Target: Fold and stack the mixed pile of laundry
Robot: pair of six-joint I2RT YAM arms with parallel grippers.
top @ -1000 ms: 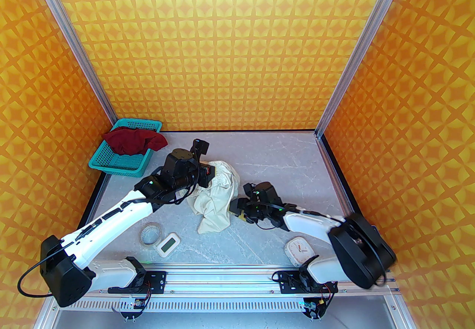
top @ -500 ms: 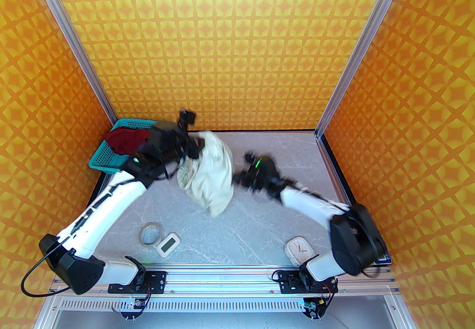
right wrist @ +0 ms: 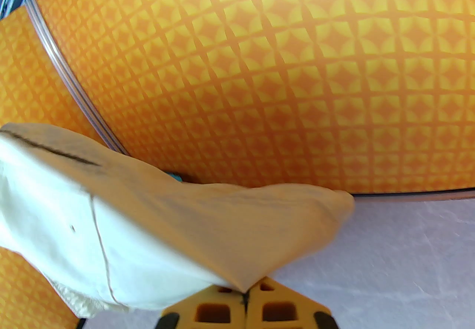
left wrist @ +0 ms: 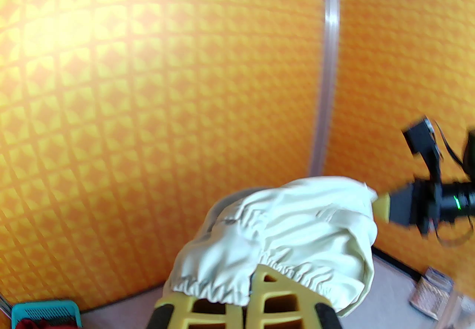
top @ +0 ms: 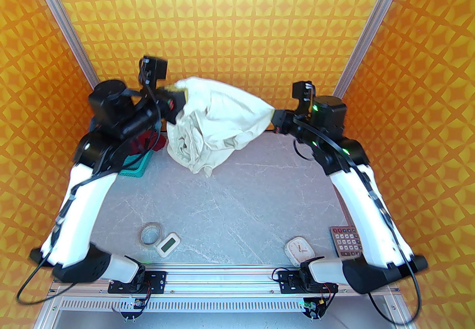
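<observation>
While my left gripper (top: 179,93) is clamped on the gathered elastic band of the cream garment (top: 217,116), my right gripper (top: 275,122) pinches the opposite corner, jaws closed on cloth. Garment hangs in the air between the two, over the far edge of the table (top: 241,194). Long axis runs left to right, with the loose bulk sagging at the left end. My left arm (top: 85,190) blocks most of the teal basket (top: 135,168) holding the dark red T-shirt (top: 150,140). Near edge: tape roll (top: 150,234), white timer (top: 167,244), clock (top: 300,249), calculator (top: 346,241).
</observation>
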